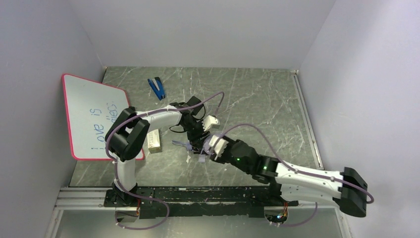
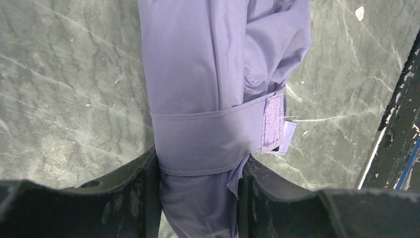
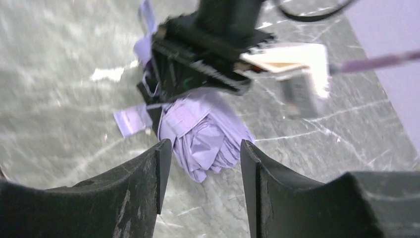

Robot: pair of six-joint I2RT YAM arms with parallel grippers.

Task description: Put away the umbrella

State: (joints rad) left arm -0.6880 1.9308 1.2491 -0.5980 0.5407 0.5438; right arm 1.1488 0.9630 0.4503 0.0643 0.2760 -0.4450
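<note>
Umbrella (image 2: 213,74) clamped in your left gripper (image 2: 198,166), strap (image 2: 208,134) wrapped around its fabric, your right gripper (image 3: 205,148) spread open just beside the umbrella's loose end.

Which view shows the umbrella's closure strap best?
Left wrist: the closure strap is close and sharp, wrapped around the umbrella, its fastener patch clear. Right wrist is blurred, showing a pale tab end and part of the strap on the umbrella. Top external shows it too small to make out.
</note>
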